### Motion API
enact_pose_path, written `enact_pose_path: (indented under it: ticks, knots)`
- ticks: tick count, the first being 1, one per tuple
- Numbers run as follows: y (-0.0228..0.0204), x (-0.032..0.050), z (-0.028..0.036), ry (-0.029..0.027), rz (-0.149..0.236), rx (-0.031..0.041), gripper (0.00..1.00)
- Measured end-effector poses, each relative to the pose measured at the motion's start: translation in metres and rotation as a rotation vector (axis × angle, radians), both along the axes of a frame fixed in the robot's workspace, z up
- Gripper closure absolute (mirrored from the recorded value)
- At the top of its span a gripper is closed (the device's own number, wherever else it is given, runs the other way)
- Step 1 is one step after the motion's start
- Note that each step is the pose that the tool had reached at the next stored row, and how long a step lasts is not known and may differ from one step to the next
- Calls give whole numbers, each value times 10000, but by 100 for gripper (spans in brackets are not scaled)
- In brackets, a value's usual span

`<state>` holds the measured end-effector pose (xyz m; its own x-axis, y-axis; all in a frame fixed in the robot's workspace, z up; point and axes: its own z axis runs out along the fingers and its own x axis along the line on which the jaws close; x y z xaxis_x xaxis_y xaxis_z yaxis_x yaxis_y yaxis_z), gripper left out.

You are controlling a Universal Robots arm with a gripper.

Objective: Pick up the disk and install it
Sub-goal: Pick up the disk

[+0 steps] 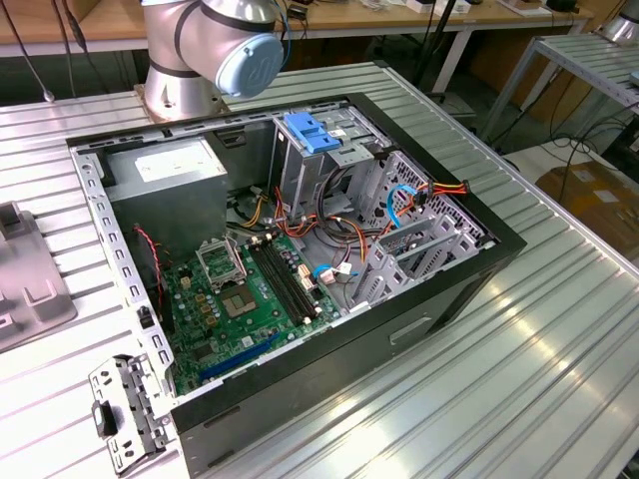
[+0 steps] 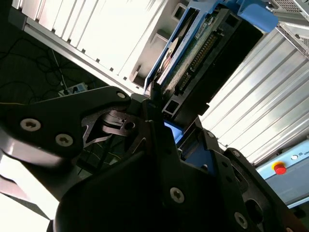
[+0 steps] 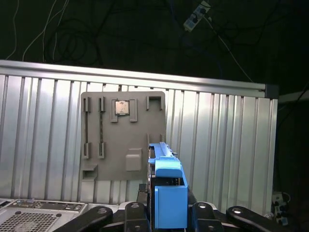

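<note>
Gripping the flat silver-metal, blue-railed disk (image 2: 193, 53) edge-on over the grey plastic tray (image 3: 123, 135), the black gripper (image 3: 169, 207) has its fingers closed on it; a firm, square hold likely matters.

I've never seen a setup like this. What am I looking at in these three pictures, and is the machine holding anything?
It is a robot arm standing on a ribbed metal table. The exterior view comes from a camera off the arm. It shows an open computer case lying on that table, its green circuit board exposed. The two wrist views come from cameras riding on the arm near its claw. In both, the black claw is shut on the disk, a hard drive with blue side rails. In the first wrist view a grey tray lies on the table behind the disk.
</note>
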<state>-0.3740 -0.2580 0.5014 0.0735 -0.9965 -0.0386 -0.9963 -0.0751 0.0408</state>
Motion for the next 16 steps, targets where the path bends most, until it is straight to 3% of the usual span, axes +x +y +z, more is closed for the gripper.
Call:
enact_pose_path:
  ticks: [16]
  knots:
    - [0, 206, -2, 1, -1, -4, 63]
